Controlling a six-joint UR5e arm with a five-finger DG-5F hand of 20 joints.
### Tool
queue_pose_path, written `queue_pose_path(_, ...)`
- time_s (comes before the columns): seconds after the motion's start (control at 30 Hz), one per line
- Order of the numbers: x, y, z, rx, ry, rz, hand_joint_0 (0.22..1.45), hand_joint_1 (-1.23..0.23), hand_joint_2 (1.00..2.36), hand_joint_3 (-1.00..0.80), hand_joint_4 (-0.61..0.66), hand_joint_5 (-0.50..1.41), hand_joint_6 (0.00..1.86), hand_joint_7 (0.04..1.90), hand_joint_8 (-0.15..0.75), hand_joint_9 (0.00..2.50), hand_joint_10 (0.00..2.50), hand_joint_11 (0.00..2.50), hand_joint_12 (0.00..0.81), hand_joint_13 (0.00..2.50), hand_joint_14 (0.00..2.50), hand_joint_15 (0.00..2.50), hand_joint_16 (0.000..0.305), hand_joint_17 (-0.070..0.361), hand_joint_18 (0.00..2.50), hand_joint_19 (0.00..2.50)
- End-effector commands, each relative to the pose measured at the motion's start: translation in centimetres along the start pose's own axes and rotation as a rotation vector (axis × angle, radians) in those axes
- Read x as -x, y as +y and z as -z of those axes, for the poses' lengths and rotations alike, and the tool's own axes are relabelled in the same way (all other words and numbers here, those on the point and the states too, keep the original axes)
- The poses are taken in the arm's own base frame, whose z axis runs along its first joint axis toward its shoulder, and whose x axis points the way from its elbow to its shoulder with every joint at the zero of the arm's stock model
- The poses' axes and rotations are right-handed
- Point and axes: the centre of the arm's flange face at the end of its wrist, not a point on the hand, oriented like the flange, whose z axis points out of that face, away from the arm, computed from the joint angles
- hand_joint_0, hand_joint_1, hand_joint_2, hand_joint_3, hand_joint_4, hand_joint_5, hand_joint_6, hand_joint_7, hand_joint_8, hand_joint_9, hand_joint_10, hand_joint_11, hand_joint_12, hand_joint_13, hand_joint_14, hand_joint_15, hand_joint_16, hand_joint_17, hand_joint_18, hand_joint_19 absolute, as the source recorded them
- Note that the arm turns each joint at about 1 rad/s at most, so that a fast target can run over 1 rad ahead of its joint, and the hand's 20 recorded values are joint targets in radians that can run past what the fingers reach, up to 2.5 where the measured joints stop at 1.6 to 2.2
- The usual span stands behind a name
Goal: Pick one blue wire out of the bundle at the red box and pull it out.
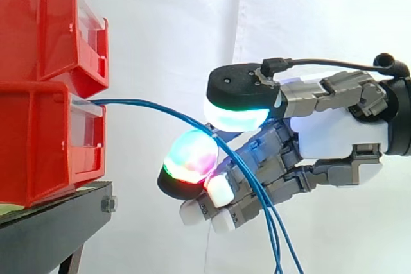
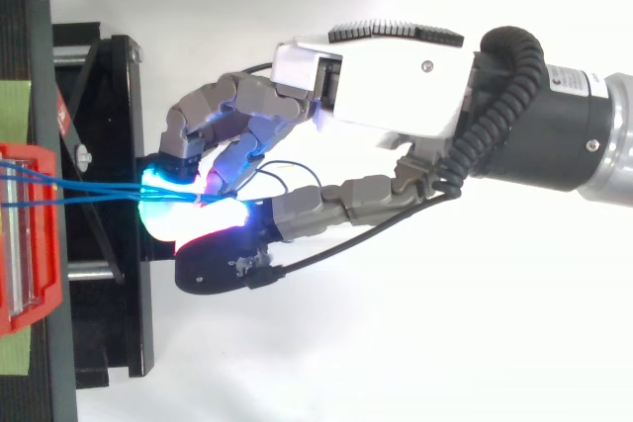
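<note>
two red plastic bins sit stacked at the left, the lower red bin (image 1: 38, 139) (image 2: 47, 274) under the upper red bin (image 1: 38, 24), on a black metal stand (image 1: 58, 222) before a white curtain (image 1: 160, 30). thin blue wires (image 1: 148, 105) (image 2: 89, 190) leave the front of the lower bin, arc right, then drop away beneath the robot hand (image 1: 334, 136) (image 2: 386, 86). the robot hand reaches in from the right, near the bins but apart from them. its fingers are curled. the wires pass between an upper pad (image 1: 237, 117) glowing cyan and a lower pad (image 1: 189, 158) glowing green and red, which close on them. from above, about three strands run side by side from bin to pads. how many are actually pinched cannot be told.
</note>
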Motion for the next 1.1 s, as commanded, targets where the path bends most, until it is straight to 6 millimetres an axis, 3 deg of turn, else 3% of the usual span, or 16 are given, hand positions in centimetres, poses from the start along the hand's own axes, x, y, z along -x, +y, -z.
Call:
queue_pose_path(0.0, 0.0, 0.2, 0.0, 0.000, 0.000, 0.002, 0.54, -0.64, 1.01, -0.28, 0.26, -0.12, 0.72, 0.89, 0.275, 0.87, 0.02, 0.45, 0.380, 0.49, 0.01, 0.30, 0.062, 0.140, 0.32, 0.47)
queue_pose_path(1.07, 1.6, -0.5, 0.0, -0.028, -0.012, 0.062, 0.58, -0.70, 1.01, -0.21, 0.26, -0.11, 0.67, 0.95, 0.286, 0.88, 0.02, 0.45, 0.392, 0.51, 0.01, 0.30, 0.066, 0.148, 0.35, 0.46)
